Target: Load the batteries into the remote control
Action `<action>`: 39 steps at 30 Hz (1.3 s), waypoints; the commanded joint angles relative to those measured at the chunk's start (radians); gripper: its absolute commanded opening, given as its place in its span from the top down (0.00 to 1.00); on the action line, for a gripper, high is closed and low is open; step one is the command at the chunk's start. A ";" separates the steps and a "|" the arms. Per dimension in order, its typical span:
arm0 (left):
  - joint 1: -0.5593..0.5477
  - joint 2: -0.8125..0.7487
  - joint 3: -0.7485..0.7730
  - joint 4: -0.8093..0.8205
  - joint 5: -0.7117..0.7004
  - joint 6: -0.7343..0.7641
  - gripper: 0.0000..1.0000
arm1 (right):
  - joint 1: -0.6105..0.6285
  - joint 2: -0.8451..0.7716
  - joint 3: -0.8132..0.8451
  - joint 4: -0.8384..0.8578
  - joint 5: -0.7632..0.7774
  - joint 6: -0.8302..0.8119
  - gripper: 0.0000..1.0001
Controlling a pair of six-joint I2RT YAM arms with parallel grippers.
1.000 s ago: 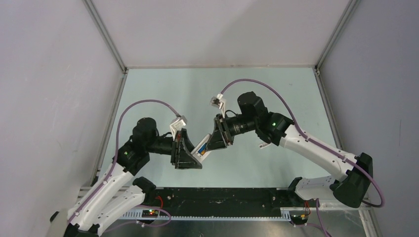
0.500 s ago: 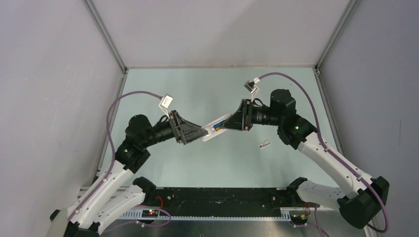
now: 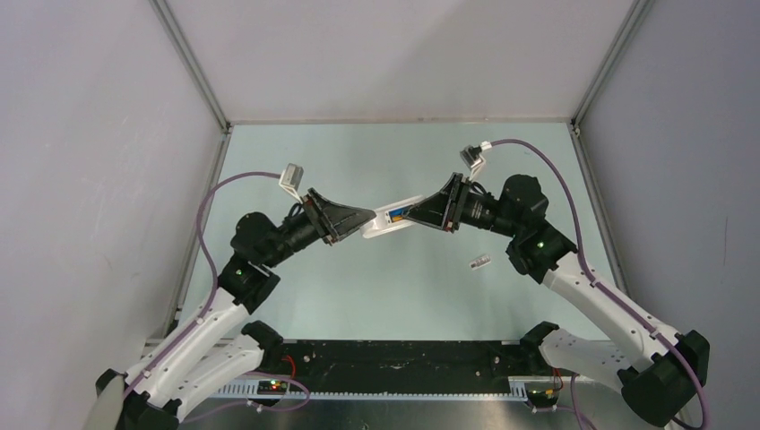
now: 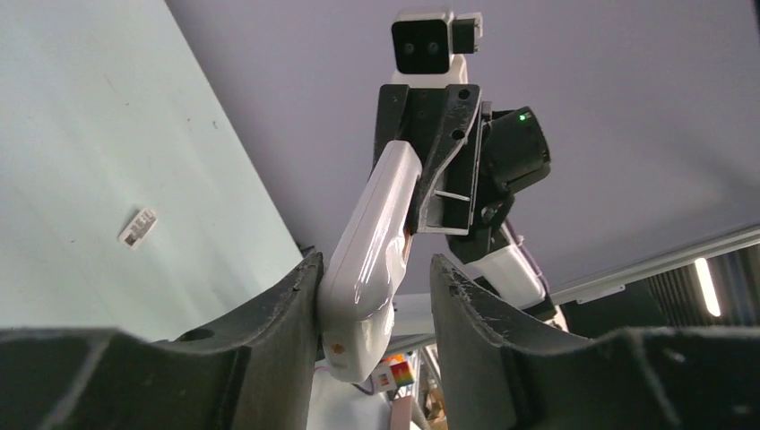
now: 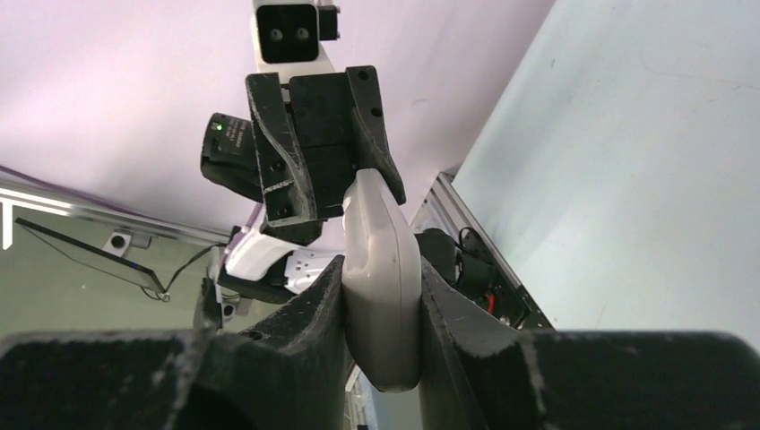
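Note:
The white remote control (image 3: 387,219) is held in the air between both arms, tilted. My right gripper (image 3: 416,213) is shut on its right end; in the right wrist view both fingers press the remote (image 5: 381,235). My left gripper (image 3: 365,219) is around its left end with the jaws open: in the left wrist view the remote (image 4: 369,246) rests against the left finger (image 4: 287,296), with a gap to the right finger. The batteries (image 3: 396,215) show as a blue and an orange spot in the remote's open back.
A small white flat piece (image 3: 481,262) lies on the pale green table (image 3: 314,161) under the right arm; it also shows in the left wrist view (image 4: 137,227). Grey walls enclose three sides. A black rail (image 3: 403,354) runs along the near edge.
Both arms have risen and swung toward the far side, carrying the remote up and back from the near centre. The small white piece came fully into view on the table.

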 commanded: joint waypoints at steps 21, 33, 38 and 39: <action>-0.041 0.012 0.068 0.092 0.091 -0.007 0.60 | 0.041 0.002 -0.048 0.066 0.164 0.161 0.84; -0.040 0.041 0.056 0.092 0.098 -0.003 0.99 | 0.045 0.007 -0.054 0.009 0.157 0.163 0.83; -0.039 0.056 0.039 0.092 0.092 -0.001 1.00 | 0.036 -0.011 -0.054 -0.069 0.165 0.130 0.51; -0.037 0.058 0.032 0.091 0.082 0.002 1.00 | 0.028 -0.030 -0.054 -0.120 0.185 0.121 0.40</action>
